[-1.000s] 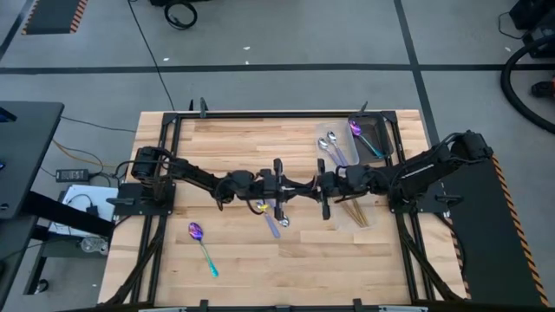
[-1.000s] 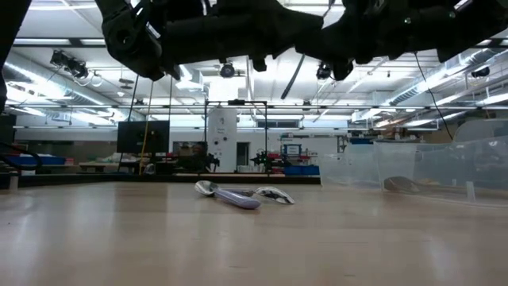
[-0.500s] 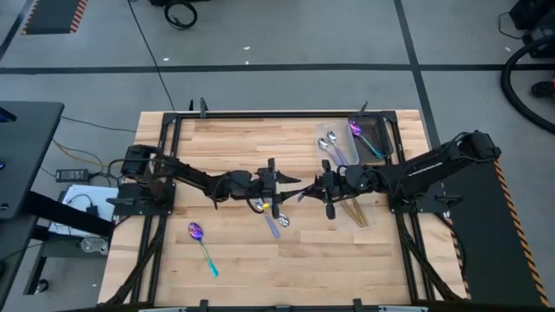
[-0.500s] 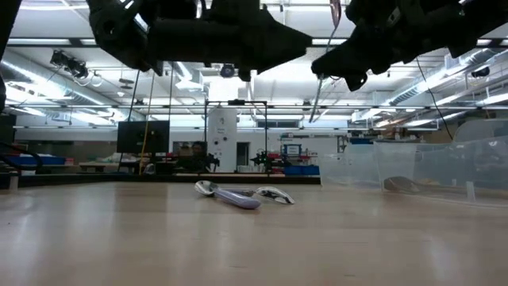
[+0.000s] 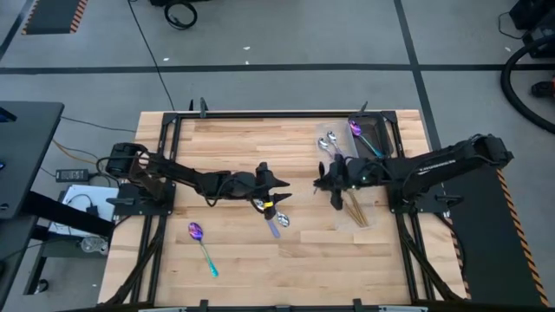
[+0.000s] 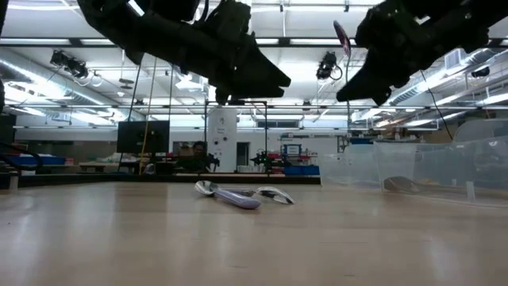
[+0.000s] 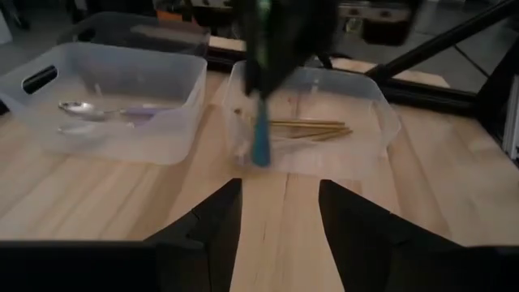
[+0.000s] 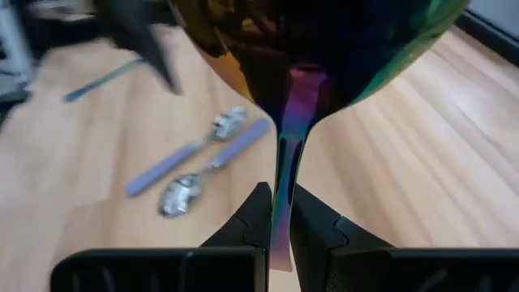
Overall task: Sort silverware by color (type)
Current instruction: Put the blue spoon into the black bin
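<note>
Spoons counted from the high view: one iridescent spoon [image 5: 203, 246] with a teal handle lies alone at 7 o'clock on the wooden table [image 5: 234, 139]. Two silver spoons [image 5: 276, 222] lie crossed near table centre. More silver spoons [image 5: 330, 147] sit in a clear bin at 1 o'clock, a purple spoon [image 5: 362, 137] in the bin just right of it, and gold spoons [image 5: 355, 211] in a third bin [image 7: 357, 105] at 3 o'clock; exact counts in the bins not readable.

Right gripper [image 8: 276, 223] is raised right of centre, fingers pinching the held iridescent spoon [image 8: 312, 36] by its stem, bowl toward the wrist camera.

Left gripper [image 7: 280, 212] hangs above the centre pair, fingers spread, nothing between them. Both arms partly cover the table's middle band.
</note>
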Robot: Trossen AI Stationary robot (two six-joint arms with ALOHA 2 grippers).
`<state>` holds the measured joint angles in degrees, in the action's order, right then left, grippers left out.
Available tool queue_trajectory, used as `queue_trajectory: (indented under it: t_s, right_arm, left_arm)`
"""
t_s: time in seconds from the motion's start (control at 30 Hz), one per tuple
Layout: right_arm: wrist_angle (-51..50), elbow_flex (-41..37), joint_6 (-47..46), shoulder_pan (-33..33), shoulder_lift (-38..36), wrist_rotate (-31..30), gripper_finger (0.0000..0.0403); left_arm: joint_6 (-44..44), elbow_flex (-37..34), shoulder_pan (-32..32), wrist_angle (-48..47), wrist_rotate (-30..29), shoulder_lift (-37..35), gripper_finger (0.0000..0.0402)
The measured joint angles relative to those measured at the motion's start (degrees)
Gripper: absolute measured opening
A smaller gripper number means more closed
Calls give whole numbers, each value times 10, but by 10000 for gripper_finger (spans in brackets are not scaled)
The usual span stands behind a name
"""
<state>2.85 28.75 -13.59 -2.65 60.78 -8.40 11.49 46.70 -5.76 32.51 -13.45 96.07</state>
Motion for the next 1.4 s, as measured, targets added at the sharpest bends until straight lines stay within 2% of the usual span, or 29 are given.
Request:
queue_trajectory:
  t_s: [0.2,0.43,0.9,1.4]
  right_arm:
    - [-123,22,-29,47,-52,-9,35]
    - [-277,64,-36,104,-85,-97,35]
    - [-482,122,-48,242,-61,-100,36]
    - [-591,163,-38,311,-14,-98,36]
  left_arm:
    - [22,0,0,-16,1,2,172]
    - [29,0,-2,-35,1,2,172]
    - [28,0,-2,-42,1,2,172]
    - [23,0,-2,-41,0,3,172]
